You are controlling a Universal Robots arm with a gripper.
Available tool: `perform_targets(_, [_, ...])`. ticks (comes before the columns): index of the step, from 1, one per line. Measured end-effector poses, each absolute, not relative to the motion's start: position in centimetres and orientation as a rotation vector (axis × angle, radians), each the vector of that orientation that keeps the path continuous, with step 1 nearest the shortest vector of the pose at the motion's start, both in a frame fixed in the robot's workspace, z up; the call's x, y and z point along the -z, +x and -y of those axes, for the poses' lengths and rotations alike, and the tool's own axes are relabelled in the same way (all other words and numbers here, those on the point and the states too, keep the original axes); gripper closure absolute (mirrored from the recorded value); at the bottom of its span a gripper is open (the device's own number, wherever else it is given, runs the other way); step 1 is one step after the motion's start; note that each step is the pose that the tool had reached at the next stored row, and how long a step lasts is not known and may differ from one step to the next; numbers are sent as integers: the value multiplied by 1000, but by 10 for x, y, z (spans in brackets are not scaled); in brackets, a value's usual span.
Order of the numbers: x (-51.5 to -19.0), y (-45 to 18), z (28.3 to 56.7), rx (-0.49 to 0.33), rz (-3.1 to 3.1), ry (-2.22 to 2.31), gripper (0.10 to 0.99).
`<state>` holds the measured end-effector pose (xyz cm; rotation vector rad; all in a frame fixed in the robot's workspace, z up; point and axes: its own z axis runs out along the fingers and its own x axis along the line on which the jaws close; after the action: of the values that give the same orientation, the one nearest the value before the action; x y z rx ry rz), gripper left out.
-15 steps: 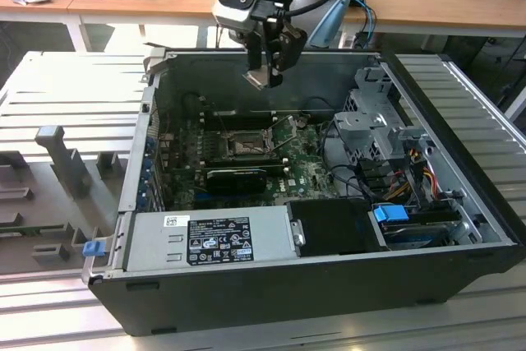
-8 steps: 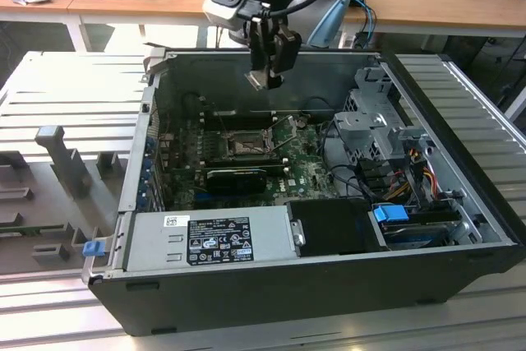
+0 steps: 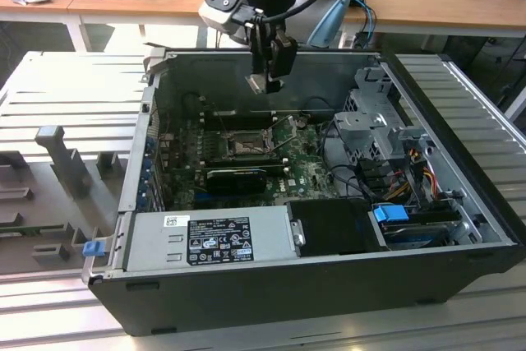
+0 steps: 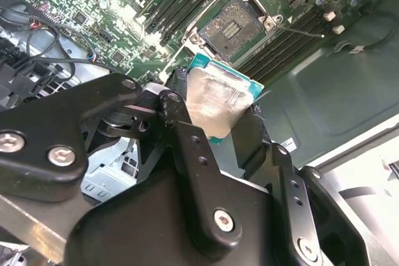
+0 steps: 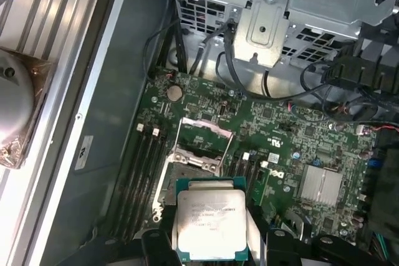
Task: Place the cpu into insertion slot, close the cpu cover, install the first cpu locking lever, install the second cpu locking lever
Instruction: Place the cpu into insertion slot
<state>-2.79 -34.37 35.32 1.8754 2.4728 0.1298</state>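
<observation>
One step is in hand, the first: placing the cpu [image 5: 210,219] into the insertion slot [image 5: 187,174]. None of the later steps is begun, judging from the cpu cover [image 5: 206,128], which stands raised beside the slot and leaves the recess bare. The gripper [image 3: 267,80] is clenched on the cpu, one finger on each of two opposite edges, and the pale metal top shows in both wrist views. The chip hangs in the air over the open computer case [image 3: 288,293], well apart from the circuit board [image 5: 293,135] and not touching the slot. The arm comes from the far side, with its wrist above the case's far wall and its fingers pointing down. In my judgement, seating calls for a straight descent with the chip level and its edges squared to the slot's rim. A tilted or offset chip would risk the contacts.
</observation>
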Motion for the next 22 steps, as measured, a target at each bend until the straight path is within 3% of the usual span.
perform_targets(10, [-351,-28,344,-122,-2239,2136,557])
perform_targets(22, [-320,-28,343,-118,-2134,2237,557])
